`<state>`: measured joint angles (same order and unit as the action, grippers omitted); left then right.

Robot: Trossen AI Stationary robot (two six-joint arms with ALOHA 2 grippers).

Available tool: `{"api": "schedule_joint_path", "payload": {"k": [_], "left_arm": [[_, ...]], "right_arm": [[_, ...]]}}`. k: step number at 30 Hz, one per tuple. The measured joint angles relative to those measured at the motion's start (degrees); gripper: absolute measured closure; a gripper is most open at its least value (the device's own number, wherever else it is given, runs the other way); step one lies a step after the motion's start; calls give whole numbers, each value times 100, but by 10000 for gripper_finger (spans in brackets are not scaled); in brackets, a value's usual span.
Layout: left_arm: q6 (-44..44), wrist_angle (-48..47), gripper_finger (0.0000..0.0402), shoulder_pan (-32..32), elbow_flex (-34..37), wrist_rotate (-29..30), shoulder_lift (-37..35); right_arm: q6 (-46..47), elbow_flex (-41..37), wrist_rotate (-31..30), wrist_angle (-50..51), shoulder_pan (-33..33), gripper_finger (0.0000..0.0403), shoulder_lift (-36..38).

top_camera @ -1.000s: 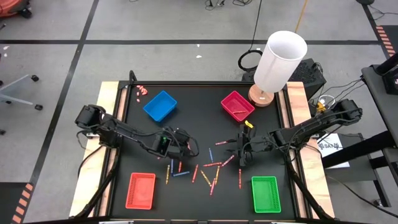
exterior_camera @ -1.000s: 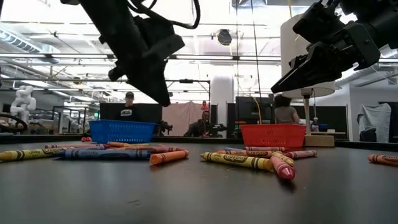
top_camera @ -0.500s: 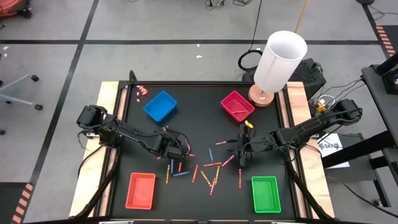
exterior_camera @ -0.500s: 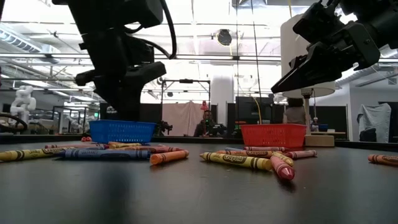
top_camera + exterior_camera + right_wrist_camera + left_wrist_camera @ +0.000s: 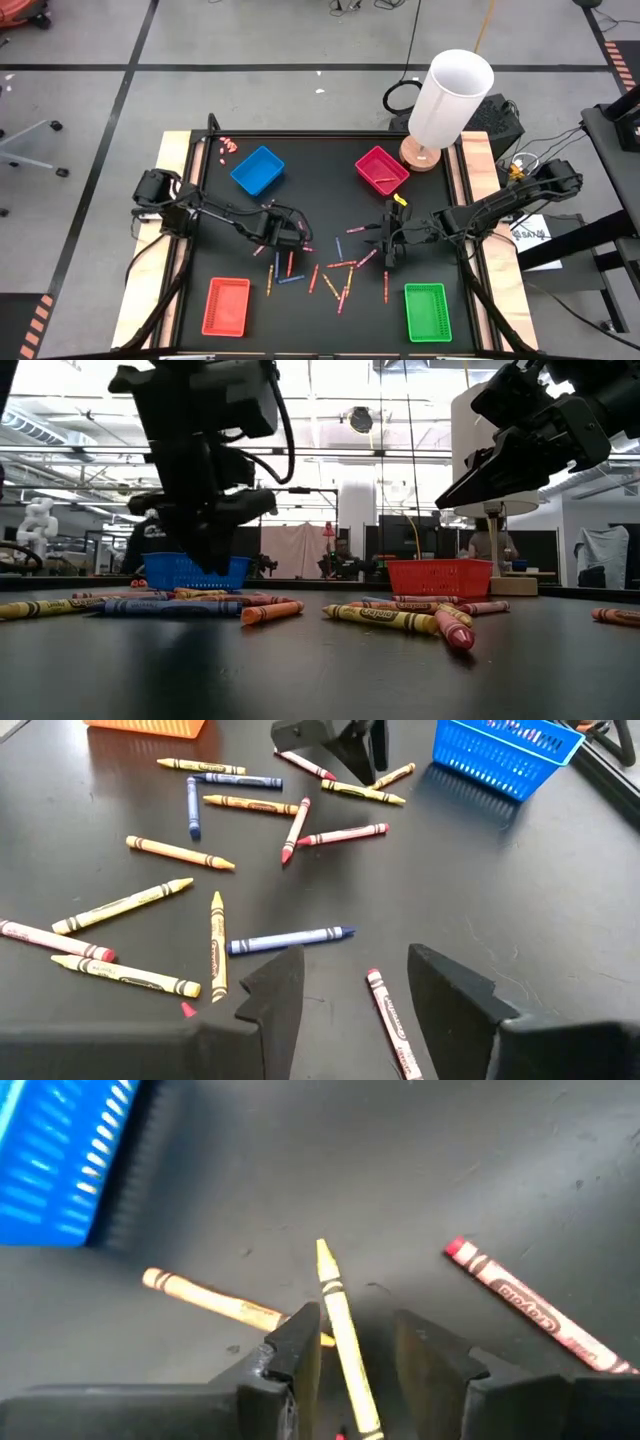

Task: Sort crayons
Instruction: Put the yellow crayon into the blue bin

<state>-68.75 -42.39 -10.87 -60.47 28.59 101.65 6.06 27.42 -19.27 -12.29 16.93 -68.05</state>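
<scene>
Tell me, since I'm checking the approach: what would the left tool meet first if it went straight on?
Probably the yellow crayon: it lies between the open left tool's fingers, tip pointing away. An orange crayon lies just beside; depth is unclear.

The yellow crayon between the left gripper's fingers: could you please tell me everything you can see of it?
The yellow crayon is a thin stick in a yellow paper wrapper with dark bands and a bare pointed tip. It lies flat on the black table, tip pointing away from the left gripper, whose open fingers straddle it. An orange crayon lies beside it.
</scene>
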Motion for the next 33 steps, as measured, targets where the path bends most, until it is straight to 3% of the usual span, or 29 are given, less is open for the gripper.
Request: {"api": "schedule_joint_path", "payload": {"k": [20,24,29,33], "left_arm": [[631,398,279,398,-9,-367,544],[777,463,310,398,-7,-388,551],[809,482,383,393,4,-392,557],[809,544,389,393,-4,-312,563]], "right_arm": [[-13,2,-9,30,0,236,0],[-34,2,-12,26,0,236,0],[-34,2,-13,26,0,236,0],[-34,2,-13,28,0,236,0]]}}
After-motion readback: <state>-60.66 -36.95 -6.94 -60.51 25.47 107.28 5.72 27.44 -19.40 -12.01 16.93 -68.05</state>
